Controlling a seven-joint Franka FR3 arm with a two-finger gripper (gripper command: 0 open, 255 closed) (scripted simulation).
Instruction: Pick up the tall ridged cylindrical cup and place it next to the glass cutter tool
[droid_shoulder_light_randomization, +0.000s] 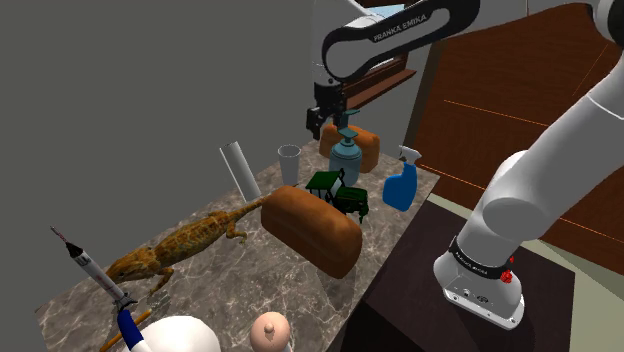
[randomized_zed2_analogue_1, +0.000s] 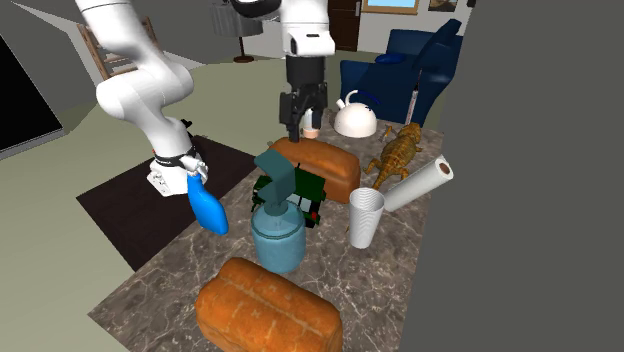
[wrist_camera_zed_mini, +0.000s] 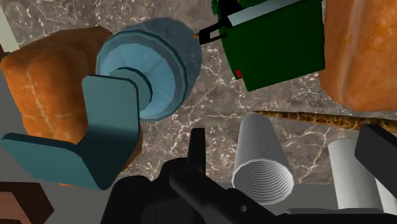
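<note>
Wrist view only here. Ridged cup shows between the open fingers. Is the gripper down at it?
Observer: No. The shoulder view shows the gripper hanging well above the cup, touching nothing.
Operator: And the target tool?
Observer: The glass cutter is at the opposite end of the table, beyond the lizard, at the shoulder view's lower left.
Operator: Anything beside it?
Observer: A white kettle, close to its blue handle.
</note>
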